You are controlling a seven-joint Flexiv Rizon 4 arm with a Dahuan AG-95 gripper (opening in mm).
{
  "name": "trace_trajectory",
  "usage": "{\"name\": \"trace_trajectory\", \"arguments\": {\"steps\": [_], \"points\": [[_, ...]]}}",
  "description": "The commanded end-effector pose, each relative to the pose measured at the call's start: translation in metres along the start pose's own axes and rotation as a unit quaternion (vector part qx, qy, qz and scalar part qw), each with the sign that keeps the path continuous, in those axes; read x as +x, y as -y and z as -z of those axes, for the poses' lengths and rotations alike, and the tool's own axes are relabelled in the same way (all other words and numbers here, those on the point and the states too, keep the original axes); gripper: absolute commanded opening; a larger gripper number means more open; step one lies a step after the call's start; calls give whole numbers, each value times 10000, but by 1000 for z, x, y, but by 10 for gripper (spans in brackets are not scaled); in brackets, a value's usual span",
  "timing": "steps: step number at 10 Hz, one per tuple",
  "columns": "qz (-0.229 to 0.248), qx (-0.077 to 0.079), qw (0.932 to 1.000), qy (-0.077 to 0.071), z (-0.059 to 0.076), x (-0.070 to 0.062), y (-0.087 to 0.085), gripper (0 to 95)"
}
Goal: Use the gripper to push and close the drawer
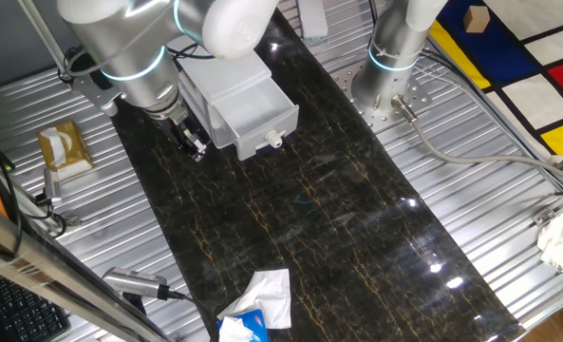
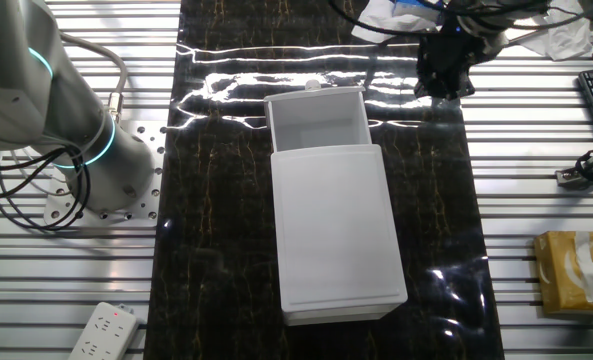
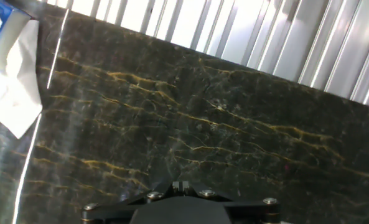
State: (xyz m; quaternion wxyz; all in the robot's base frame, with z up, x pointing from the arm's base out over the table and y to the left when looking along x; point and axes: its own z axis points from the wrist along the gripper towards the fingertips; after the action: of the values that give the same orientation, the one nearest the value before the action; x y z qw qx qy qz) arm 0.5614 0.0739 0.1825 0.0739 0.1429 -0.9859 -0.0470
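The white box-shaped plastic drawer [image 1: 253, 122] just beside the small black matt gripper [image 1: 192, 143] looks smooth and slightly matt, and its white plastic cabinet [image 2: 337, 232] has the same finish. Under the gripper lies a black glossy mat with gold veins like marble [image 1: 338, 209], which reflects the lamps strongly. Around it the ribbed silver metal table [image 1: 471, 190] shines softly, and far from the gripper a crumpled white paper tissue [image 1: 265, 295] looks soft and matt.
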Motion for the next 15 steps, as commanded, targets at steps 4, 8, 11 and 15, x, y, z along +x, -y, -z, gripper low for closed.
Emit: {"name": "trace_trajectory", "arguments": {"steps": [4,8,11,15], "points": [[-1116,161,9935,131,-19,16,-79,0],[-1364,188,9902,216,-38,25,-115,0],[-1332,181,9907,221,-40,26,-115,0],[-1327,186,9907,225,-41,26,-115,0]]}}
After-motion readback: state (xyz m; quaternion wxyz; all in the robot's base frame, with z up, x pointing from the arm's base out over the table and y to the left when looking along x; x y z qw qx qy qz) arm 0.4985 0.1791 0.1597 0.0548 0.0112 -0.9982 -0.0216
